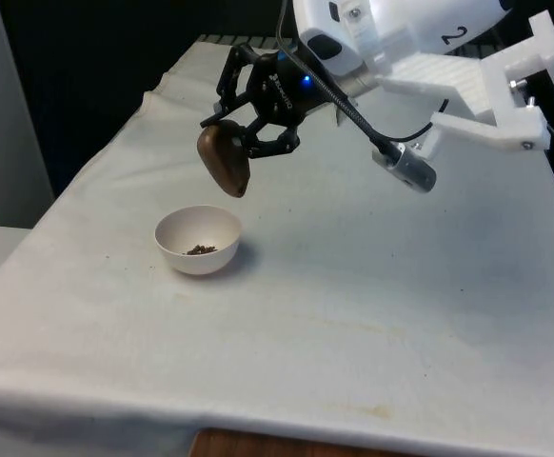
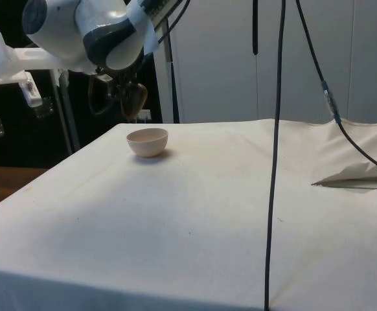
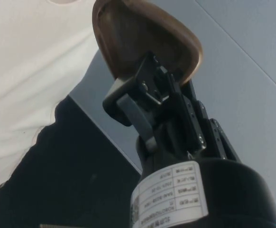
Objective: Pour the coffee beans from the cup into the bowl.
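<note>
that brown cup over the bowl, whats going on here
The robot's gripper holds a brown cup in the air, tipped over above a white bowl on the cloth-covered table. A small heap of coffee beans lies in the bottom of the bowl. In the wrist view the cup's inside looks empty, so the pour seems mostly or fully done. The cup hangs clear of the bowl, not touching it.

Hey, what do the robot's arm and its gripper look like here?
The arm is glossy white with rounded joints and dark grey seams. The gripper is black, with an open linkage frame and two fingers. A black cable runs along it, and a white printed label wraps its base.
</note>
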